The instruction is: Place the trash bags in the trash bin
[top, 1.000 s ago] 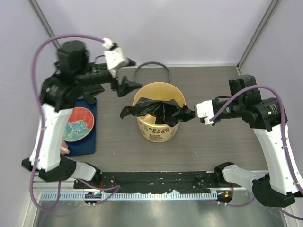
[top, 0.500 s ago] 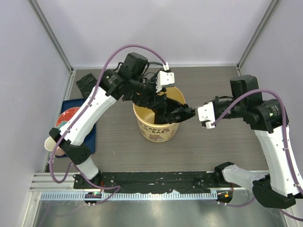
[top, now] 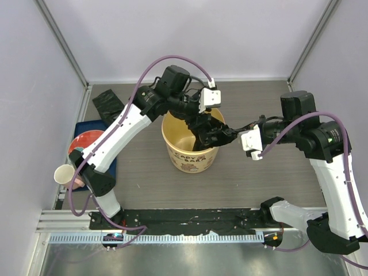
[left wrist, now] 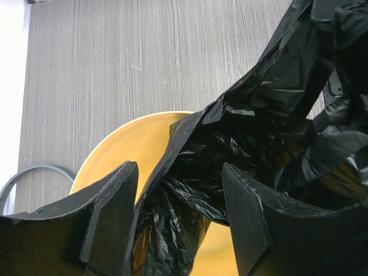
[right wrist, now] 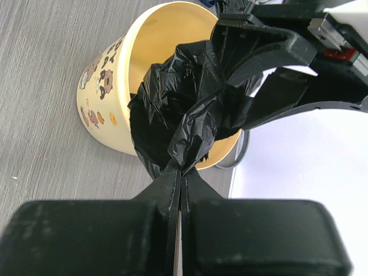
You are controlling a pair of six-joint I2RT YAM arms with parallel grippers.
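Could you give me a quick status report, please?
Right gripper jaws shut on trash bag. Left gripper jaws open, straddling bag above trash bin. No obstruction seen.

From up here I see a grey wood-grain table point(top: 138, 172) boxed in by plain, pale lavender walls point(top: 190, 34). Aluminium posts point(top: 64, 46) rise at the two back corners. A brushed metal ledge point(top: 190, 259) runs along the near edge. The light is soft and even, and my views show only faint shadows.
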